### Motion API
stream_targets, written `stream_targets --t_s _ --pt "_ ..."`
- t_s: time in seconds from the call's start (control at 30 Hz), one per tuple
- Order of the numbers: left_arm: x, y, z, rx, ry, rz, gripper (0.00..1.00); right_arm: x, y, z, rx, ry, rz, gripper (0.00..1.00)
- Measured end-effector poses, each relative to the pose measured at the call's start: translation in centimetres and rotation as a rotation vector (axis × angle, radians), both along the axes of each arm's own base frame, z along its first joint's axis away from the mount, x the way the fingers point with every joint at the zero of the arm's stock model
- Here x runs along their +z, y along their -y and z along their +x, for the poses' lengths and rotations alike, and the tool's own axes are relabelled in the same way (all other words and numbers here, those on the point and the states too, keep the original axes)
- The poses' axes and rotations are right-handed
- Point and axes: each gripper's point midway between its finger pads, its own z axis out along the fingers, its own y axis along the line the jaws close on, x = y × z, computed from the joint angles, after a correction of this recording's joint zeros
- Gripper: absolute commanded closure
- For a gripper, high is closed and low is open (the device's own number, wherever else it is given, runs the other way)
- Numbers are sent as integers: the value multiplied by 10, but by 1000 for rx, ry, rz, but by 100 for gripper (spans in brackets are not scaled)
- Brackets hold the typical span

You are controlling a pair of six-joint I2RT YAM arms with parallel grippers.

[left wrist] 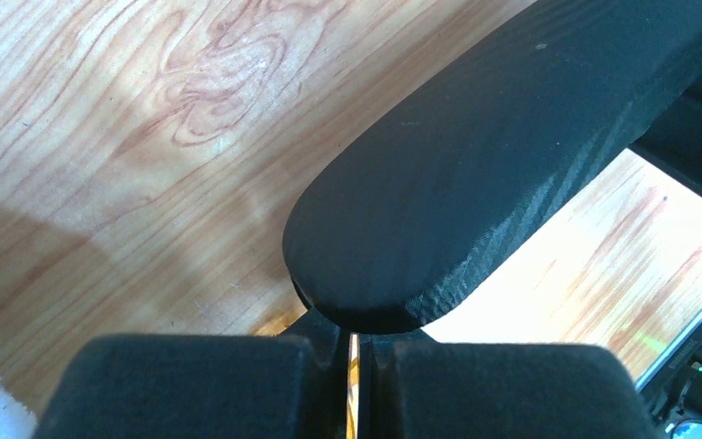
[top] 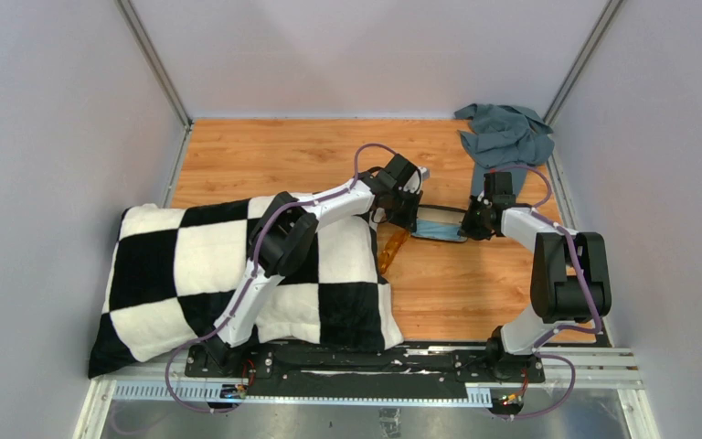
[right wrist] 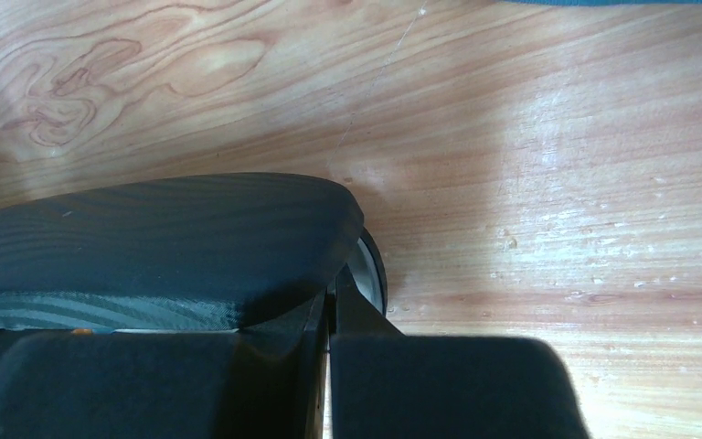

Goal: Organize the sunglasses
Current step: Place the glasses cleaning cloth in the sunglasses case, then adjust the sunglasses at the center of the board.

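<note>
The amber sunglasses (top: 391,250) slant down from my left gripper (top: 405,219) beside the pillow's right edge. In the left wrist view my left gripper (left wrist: 355,331) is shut to a thin slit with an amber strip of the sunglasses (left wrist: 354,384) showing through it. The black case (top: 434,213) lies between both grippers with a light-blue cloth (top: 441,230) in it. Its black shell (left wrist: 494,165) touches my left fingertips. My right gripper (top: 469,222) is at the case's right end. In the right wrist view that gripper (right wrist: 331,302) is shut on the rim of the case (right wrist: 146,238).
A black-and-white checkered pillow (top: 238,274) covers the left near part of the wooden table (top: 283,155), under my left arm. A crumpled grey-blue cloth (top: 505,133) lies at the back right corner. Grey walls enclose the table on three sides.
</note>
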Motion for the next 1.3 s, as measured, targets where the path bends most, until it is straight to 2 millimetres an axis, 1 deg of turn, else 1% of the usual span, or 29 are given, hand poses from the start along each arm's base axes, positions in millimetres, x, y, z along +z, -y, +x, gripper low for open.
stream_targets --t_s 0.2,0.23,0.27,0.3,0.47,0.6,0.73,0.83,0.97,1.1,1.2,1.3 --pt "0 -2 -1 -13 9 10 73 0 1 1 -3 5 -5 100" --pt "1 -2 -1 -14 9 10 70 1 1 2 -4 7 -6 90" --pt "2 -2 -1 -14 10 9 68 1 1 2 -4 7 -7 82" --pt "4 -2 -1 -15 12 8 66 1 2 2 -4 8 -8 78" --pt "13 -4 0 -9 29 13 66 6 3 4 -5 28 -14 66" --pt "20 -9 0 -1 39 27 65 14 5 5 -11 51 -24 63" --pt "27 -11 0 3 50 30 64 29 7 6 -18 89 -34 55" --pt "35 -12 0 6 60 27 63 47 7 6 -20 136 -33 50" --pt "53 -11 -1 8 88 12 63 71 7 9 -21 202 -30 49" --pt "76 -11 -8 5 122 -7 61 87 5 9 -17 242 -21 49" --pt "85 -14 -16 2 134 -11 57 95 1 7 -6 261 -1 49" --pt "85 -23 -26 7 132 -2 48 102 -4 4 9 279 25 49"
